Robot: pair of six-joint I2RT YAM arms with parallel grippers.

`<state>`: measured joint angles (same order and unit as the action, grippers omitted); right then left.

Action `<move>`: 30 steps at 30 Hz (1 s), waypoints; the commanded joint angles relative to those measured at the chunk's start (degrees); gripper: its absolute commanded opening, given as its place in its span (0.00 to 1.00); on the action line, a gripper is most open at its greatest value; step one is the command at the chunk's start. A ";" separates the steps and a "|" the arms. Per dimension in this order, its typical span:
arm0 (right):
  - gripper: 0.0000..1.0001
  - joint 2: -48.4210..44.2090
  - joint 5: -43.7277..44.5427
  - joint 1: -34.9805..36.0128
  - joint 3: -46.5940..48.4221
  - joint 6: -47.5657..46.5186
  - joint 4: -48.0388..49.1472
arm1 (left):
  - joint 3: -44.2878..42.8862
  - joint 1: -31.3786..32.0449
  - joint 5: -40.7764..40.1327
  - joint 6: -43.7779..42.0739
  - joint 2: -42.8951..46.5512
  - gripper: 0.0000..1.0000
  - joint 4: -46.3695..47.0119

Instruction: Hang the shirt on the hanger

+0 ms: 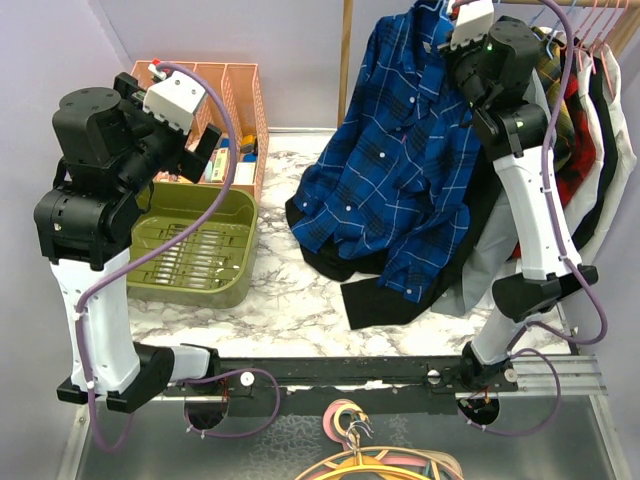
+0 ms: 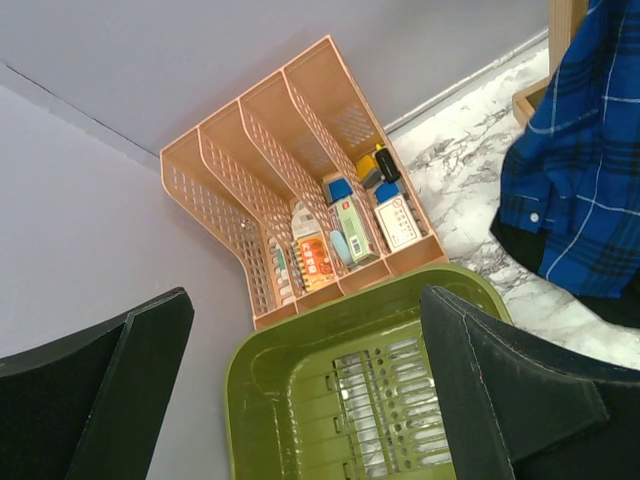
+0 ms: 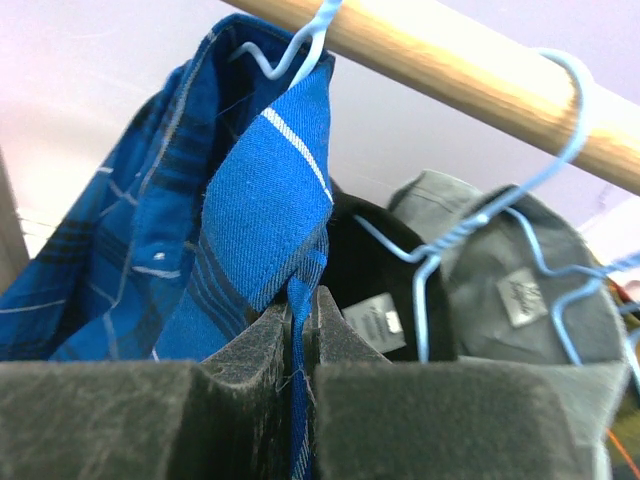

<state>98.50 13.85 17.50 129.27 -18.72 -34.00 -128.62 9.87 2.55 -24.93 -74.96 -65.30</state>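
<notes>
Right gripper [image 3: 302,312] pinches one shirt [image 3: 250,200] — on one hanger [image 3: 313,42]; left gripper [image 2: 305,305] gapes, empty.

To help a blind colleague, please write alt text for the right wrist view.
The right gripper is shut on a fold of the blue plaid shirt, whose collar sits on a light-blue wire hanger at a wooden rod. Dark garments hang beside it.
</notes>
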 commanded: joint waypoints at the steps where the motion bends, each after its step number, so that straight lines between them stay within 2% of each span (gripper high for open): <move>1: 0.01 1.88 -7.91 -0.35 2.82 4.45 0.58 | 2.11 -1.00 0.45 3.16 -0.37 0.99 0.41; 7: 0.01 2.68 -15.09 -0.33 1.52 7.76 -0.73 | 9.16 -1.96 -8.82 10.14 1.49 0.99 5.79; 12: 0.01 2.85 -16.61 -0.34 -1.02 9.57 -1.88 | 14.48 -4.09 -18.57 16.42 3.58 0.99 10.41; 18: 0.01 0.23 -18.68 -0.36 -9.45 12.87 0.37 | 19.81 -4.95 -21.82 18.17 6.33 0.99 11.85; 19: 0.08 -0.75 -18.68 -0.36 -11.25 13.59 1.20 | 21.09 -4.95 -21.98 18.16 6.84 0.99 11.91; 20: 0.24 -1.94 -18.38 -0.35 -13.35 14.50 2.38 | 21.91 -4.95 -22.31 18.19 7.32 0.99 11.98; 21: 0.45 -3.50 -18.07 -0.30 -15.84 15.33 3.88 | 22.66 -5.28 -22.47 18.16 7.81 0.99 12.11; 22: 0.78 -5.54 -17.43 -0.30 -18.89 16.14 5.70 | 23.35 -5.75 -22.49 18.25 8.22 0.98 12.20; 23: 0.98 -7.83 -16.18 -0.30 -22.24 17.33 8.15 | 24.05 -6.34 -22.50 18.37 8.62 0.98 12.55; 26: 0.99 -16.31 -11.02 -0.28 -37.25 23.96 17.26 | 26.68 -7.90 -22.05 18.88 9.97 0.98 13.26; 30: 0.99 -29.51 -10.99 -0.28 -60.55 30.76 29.52 | 30.61 -9.68 -21.15 19.55 12.60 0.96 13.75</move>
<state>80.05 -0.34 17.54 86.65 2.15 -17.39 -100.99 1.78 -17.65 -7.14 -64.93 -53.80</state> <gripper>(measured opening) 0.993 0.969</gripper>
